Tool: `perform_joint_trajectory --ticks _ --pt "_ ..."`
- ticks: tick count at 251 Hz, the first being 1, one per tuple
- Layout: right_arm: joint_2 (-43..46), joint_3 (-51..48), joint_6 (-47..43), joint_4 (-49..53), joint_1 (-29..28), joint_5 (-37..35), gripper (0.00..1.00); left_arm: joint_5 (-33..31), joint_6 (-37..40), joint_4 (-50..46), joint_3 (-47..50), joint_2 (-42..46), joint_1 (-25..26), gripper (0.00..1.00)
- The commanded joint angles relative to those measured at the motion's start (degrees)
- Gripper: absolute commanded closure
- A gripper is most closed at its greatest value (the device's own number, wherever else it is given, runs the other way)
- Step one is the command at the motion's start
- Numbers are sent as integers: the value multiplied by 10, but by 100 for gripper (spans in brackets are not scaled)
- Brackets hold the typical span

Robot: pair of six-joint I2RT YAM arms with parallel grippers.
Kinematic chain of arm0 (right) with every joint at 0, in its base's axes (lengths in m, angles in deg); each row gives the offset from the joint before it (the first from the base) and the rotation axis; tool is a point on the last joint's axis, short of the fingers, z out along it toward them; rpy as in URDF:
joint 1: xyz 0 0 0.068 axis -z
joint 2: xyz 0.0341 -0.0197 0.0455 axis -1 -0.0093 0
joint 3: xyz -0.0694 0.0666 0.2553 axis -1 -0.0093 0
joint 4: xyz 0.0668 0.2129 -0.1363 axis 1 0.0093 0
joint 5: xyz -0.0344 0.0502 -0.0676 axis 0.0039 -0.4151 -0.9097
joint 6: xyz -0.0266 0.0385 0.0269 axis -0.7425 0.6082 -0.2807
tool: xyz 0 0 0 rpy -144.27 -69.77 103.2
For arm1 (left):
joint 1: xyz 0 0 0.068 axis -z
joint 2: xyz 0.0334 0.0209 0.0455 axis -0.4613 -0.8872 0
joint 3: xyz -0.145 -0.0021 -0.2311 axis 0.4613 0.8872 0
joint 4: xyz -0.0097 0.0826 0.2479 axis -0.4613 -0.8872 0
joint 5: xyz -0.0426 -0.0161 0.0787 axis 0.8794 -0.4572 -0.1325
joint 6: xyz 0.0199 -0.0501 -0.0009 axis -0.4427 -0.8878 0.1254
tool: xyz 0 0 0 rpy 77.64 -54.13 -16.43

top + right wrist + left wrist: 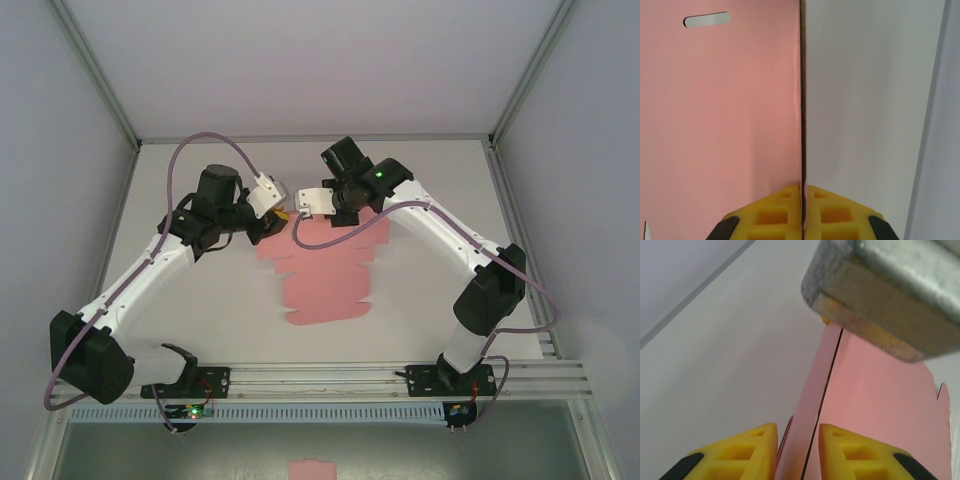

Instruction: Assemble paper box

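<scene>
Right gripper (pixel 802 190): jaws closed tight on a thin upright edge of the paper box (pixel 325 280), the card pinched between the two yellow fingers (pixel 775 215). That edge runs straight away from the tips as a dark line. Pink card lies left of it, with a small slot (pixel 706 20) cut near the far end, and bare table (pixel 220 310) lies right of it.

Left gripper (pixel 797 427): jaws narrow, one on each side of a raised pink flap. The flap lies against the left finger. Cannot tell if the right finger presses it, so a grip is not confirmed. A blurred grey block (pixel 890 295) hangs close above the flap's far end.

From the top view both grippers meet tip to tip at the far end of the paper box, the left arm reaching in from the left and the right arm from the right.

The box is a flat many-flapped cut-out sheet at mid-table. Its long axis runs from near to far, its near end lies flat and its far end is lifted at the grippers.

A much smaller pink scrap (pixel 315 468) sits below the table's near rail, well apart from the sheet.
</scene>
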Motion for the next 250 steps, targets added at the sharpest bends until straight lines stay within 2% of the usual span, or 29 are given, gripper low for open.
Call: perform_joint_trajectory --ticks 1,48,61,110,135,160,206,250 --pt "3 22 22 7 -1 21 100 14 13 -8 -24 -16 12 76" --pt "11 18 36 2 -2 25 100 -13 -8 19 -24 -20 19 98" --pt "15 15 48 -7 -2 30 100 -27 -18 38 -18 -20 25 100" --pt "18 27 128 -45 1 43 100 -78 -58 108 -7 -23 45 100" --pt "13 37 185 -73 -3 48 100 -114 -119 147 -16 -34 58 100" --pt "0 61 247 -79 -13 45 100 -187 -183 213 -6 -48 80 98" --pt "-34 139 380 -51 -18 39 100 -323 -176 294 16 -91 141 100" --pt "-44 151 428 -61 -26 42 100 -330 -315 368 21 -127 146 100"
